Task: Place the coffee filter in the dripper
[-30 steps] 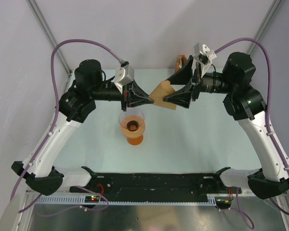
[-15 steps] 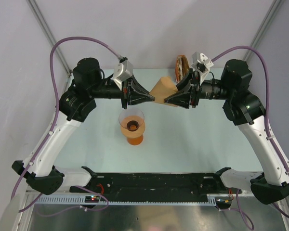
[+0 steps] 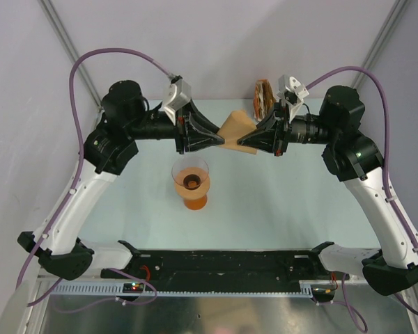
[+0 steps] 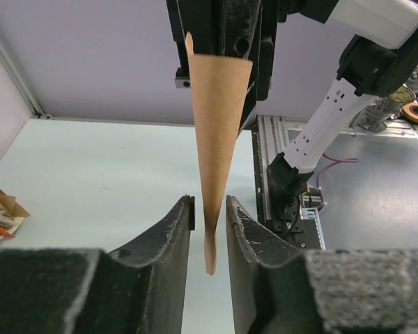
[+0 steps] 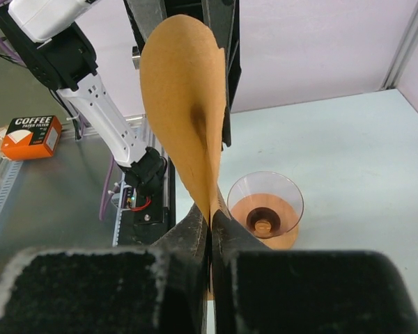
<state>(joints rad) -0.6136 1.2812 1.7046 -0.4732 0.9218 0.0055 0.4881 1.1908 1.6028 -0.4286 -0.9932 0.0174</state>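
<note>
coffee filter (image 3: 235, 127) between my left gripper (image 3: 221, 142) and right gripper (image 3: 240, 145) | dripper (image 3: 191, 178) near-left of it, on table (image 3: 299, 202) | paper bundle (image 3: 263, 97) far-right

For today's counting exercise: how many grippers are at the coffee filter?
2. The left gripper sits at the left edge of the coffee filter, jaws apart around it; the right gripper is pinched shut on its right edge.
</note>
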